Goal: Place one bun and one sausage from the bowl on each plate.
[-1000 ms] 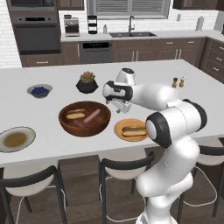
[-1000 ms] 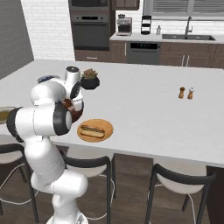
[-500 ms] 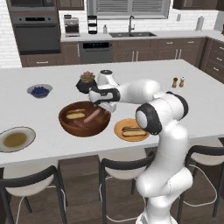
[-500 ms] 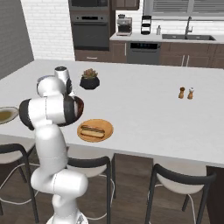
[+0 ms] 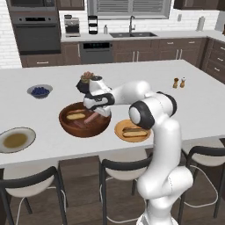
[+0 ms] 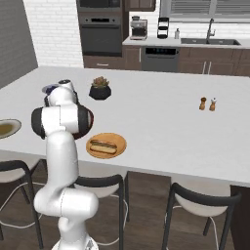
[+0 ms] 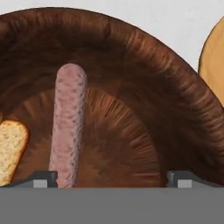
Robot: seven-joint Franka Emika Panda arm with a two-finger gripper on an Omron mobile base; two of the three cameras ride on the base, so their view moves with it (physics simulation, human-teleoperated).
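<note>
A: Near edge of the white counter [image 6: 161,122]?
B: Orange-tan plate [image 6: 118,144], a bun with a sausage [image 6: 103,145] lying on it.
A: Left of that?
B: White arm [image 6: 59,122] blocks most of the dark wooden bowl [image 6: 88,120]; just a sliver of rim shows. Second plate [image 6: 7,128] at far left edge, pale rim, olive centre.
A: Farther back?
B: Black plant pot [image 6: 100,90]; salt and pepper shakers [image 6: 208,103] well off right. Black stools [image 6: 197,200] in front.
</note>
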